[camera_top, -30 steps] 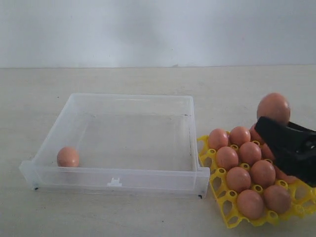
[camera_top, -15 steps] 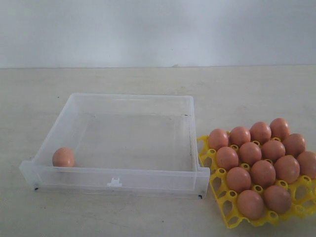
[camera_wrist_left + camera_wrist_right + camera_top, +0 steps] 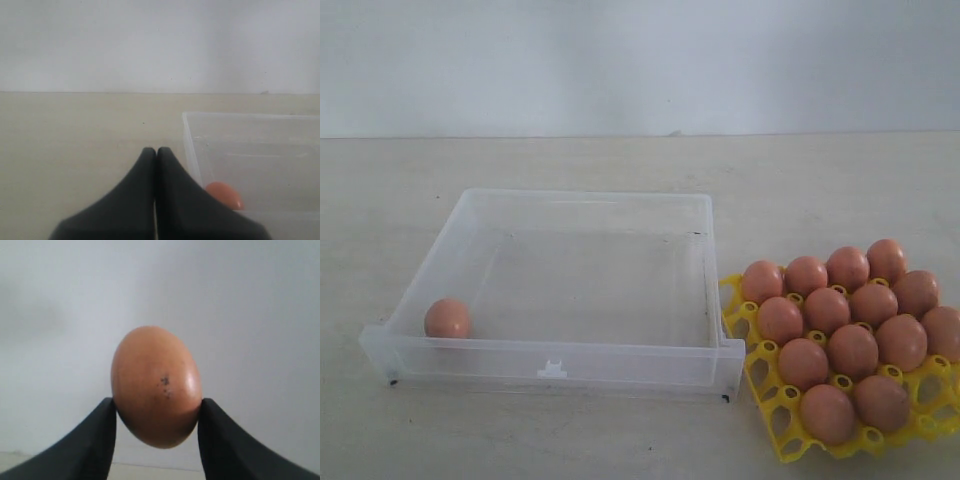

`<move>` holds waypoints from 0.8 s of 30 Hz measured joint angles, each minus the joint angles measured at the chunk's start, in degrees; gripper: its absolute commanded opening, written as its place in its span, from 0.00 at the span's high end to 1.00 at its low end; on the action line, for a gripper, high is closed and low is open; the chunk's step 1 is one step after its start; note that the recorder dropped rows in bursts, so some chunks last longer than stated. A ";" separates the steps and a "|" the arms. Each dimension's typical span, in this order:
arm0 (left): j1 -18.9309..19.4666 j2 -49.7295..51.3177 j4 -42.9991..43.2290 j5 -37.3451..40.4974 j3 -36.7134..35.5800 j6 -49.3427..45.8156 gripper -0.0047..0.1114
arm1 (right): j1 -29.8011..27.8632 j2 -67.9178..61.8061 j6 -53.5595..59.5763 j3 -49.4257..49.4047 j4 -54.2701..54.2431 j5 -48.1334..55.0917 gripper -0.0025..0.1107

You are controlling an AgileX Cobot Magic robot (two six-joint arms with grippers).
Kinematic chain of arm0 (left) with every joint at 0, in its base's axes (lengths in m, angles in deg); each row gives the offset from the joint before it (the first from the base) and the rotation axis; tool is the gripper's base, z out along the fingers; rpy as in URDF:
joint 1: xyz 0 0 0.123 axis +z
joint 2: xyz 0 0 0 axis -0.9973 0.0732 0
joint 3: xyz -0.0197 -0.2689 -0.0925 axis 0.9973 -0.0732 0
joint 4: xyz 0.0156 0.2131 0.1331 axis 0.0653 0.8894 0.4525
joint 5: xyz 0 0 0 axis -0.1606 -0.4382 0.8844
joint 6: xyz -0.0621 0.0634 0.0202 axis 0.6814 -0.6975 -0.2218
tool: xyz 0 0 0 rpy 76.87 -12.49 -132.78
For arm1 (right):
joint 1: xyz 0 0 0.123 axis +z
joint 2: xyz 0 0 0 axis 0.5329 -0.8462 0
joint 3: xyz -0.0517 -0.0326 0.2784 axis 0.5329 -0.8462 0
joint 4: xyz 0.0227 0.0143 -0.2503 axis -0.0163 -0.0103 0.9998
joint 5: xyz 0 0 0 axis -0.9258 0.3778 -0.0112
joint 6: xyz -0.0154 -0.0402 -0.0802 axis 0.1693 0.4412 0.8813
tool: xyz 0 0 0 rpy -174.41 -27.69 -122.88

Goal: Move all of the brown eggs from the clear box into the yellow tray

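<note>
The right gripper (image 3: 157,406) clamps one brown egg (image 3: 156,380) between its fingers, seen against the pale wall (image 3: 250,300). The left gripper (image 3: 156,152) has its fingers pressed together, empty, just outside the clear box (image 3: 580,203). A lone egg (image 3: 447,318) lies in the box's near-left corner. The other eggs (image 3: 827,310) sit in the yellow tray (image 3: 785,440) beside the box.

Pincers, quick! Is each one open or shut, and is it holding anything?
Left pincer: shut, holding nothing.
Right pincer: closed on a brown egg.

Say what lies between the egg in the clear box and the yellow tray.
Exterior view: only bare floor and the side wall of the clear box separate egg from yellow tray.
</note>
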 measured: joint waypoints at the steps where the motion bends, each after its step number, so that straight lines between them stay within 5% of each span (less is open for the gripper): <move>1: 0.00 0.00 0.00 0.00 0.00 0.00 1.00 | -3.08 -6.13 0.24 6.60 2.81 8.22 0.98; 6: 0.00 0.00 0.00 0.00 0.00 0.00 1.00 | -7.68 -29.78 7.56 26.09 1.69 36.86 0.98; 10: 0.00 0.00 0.00 0.00 0.00 0.00 1.00 | -7.71 -41.13 32.84 38.54 -27.00 43.52 0.98; 14: 0.00 0.00 0.00 0.00 0.00 0.00 1.00 | -8.43 -51.23 34.88 51.11 -56.91 38.05 0.98; 24: 0.00 0.00 0.00 0.00 0.00 0.00 1.00 | -8.80 -56.11 37.90 57.47 -60.66 46.76 0.98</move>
